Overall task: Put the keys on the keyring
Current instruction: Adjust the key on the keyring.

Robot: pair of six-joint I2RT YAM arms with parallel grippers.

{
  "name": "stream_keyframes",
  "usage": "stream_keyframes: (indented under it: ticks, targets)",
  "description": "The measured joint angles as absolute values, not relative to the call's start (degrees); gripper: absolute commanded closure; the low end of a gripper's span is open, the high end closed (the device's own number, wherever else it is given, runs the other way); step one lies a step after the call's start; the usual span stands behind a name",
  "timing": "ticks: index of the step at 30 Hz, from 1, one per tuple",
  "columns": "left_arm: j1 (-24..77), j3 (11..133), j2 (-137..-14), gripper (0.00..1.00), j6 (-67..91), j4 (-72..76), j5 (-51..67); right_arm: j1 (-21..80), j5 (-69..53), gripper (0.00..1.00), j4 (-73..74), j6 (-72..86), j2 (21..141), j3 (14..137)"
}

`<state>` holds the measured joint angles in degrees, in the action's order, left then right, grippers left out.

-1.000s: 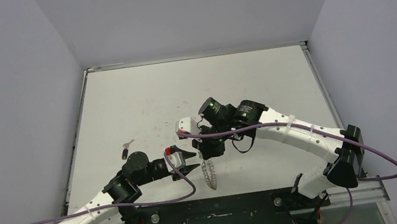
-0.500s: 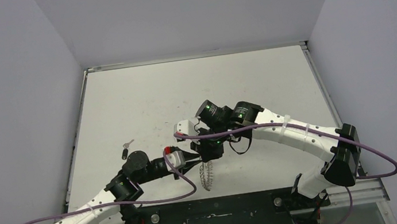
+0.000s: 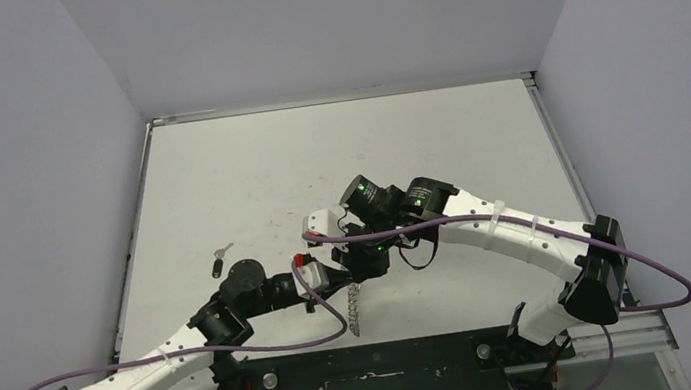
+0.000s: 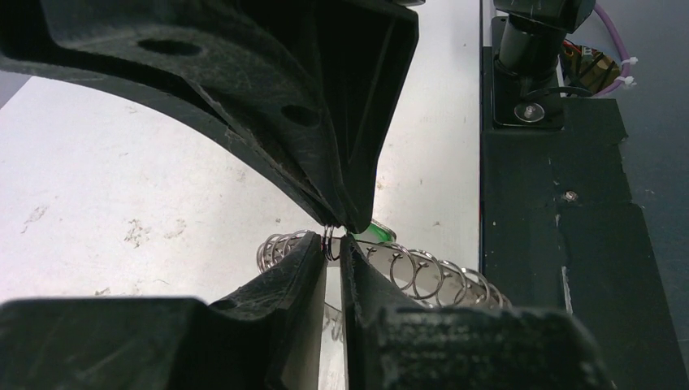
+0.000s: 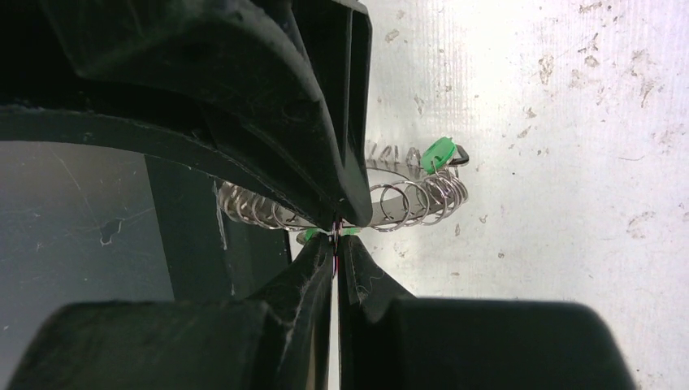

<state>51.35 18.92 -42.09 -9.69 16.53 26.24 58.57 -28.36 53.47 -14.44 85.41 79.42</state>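
Note:
The keyring (image 3: pixel 353 307), a silver hoop with a looped wire rim, hangs edge-on between both grippers near the table's front edge. My right gripper (image 3: pixel 364 271) is shut on its rim from above; in the right wrist view (image 5: pixel 337 233) the ring (image 5: pixel 406 199) curves behind the fingertips. My left gripper (image 3: pixel 338 279) pinches a rim loop from the left (image 4: pixel 334 244), with the ring (image 4: pixel 422 272) beyond it. The green key head (image 5: pixel 441 153) sits against the ring and also shows in the left wrist view (image 4: pixel 375 231). A black-headed silver key (image 3: pixel 222 251) lies on the table at the left.
A black base plate (image 3: pixel 375 373) runs along the near edge just below the ring. A raised rail (image 3: pixel 136 243) borders the white table at the left. The arms' purple cables (image 3: pixel 318 320) loop close to the ring.
My left gripper has closed on the keyring's rim. The ring has shifted slightly left and turned more edge-on. The right gripper holds almost still.

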Motion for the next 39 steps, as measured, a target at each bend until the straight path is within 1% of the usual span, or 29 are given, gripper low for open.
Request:
stream_keyframes:
  ticks: [2, 10, 13, 15, 17, 19, 21, 24, 27, 31, 39]
  targets:
    - [51.4, 18.9, -42.7, 1.0, -9.6, 17.1, 26.5, 58.6, -28.0, 1.0, 53.6, -14.5, 85.4, 79.4]
    - [51.4, 18.8, -43.1, 1.0, -9.0, 17.7, 27.0, 58.6, -27.4, 1.0, 54.1, -15.4, 85.6, 79.4]
    - [51.4, 17.8, -42.0, 1.0, -8.6, 18.1, 26.7, 58.6, -27.5, 0.87, 53.8, -15.7, 85.9, 79.4]
    - [51.4, 16.8, -40.9, 1.0, -8.1, 18.8, 26.3, 58.6, -27.5, 0.84, 53.3, -15.8, 86.0, 79.4]
    - [51.4, 15.8, -39.6, 1.0, -7.9, 19.9, 26.0, 58.4, -27.7, 0.77, 52.4, -15.8, 85.9, 79.4]
    - [51.4, 14.9, -38.5, 1.0, -7.6, 20.8, 25.5, 57.7, -28.6, 0.72, 50.6, -15.6, 85.5, 78.8]
    - [51.4, 14.3, -37.8, 1.0, -7.4, 21.5, 25.1, 56.4, -30.3, 0.65, 48.0, -15.6, 83.9, 76.9]
    - [51.4, 13.2, -36.9, 1.0, -6.6, 23.1, 24.6, 54.2, -32.7, 0.61, 44.6, -15.6, 81.1, 73.9]
    - [51.4, 12.1, -36.3, 1.0, -6.1, 24.4, 24.4, 52.2, -35.7, 0.6, 40.8, -15.8, 77.0, 69.9]
    - [51.5, 11.0, -35.9, 1.0, -5.4, 26.3, 24.2, 49.9, -39.7, 0.62, 36.2, -16.4, 72.9, 65.8]
    - [51.5, 10.3, -34.9, 1.0, -4.6, 29.4, 24.3, 48.4, -45.5, 0.65, 31.4, -19.3, 72.0, 61.5]
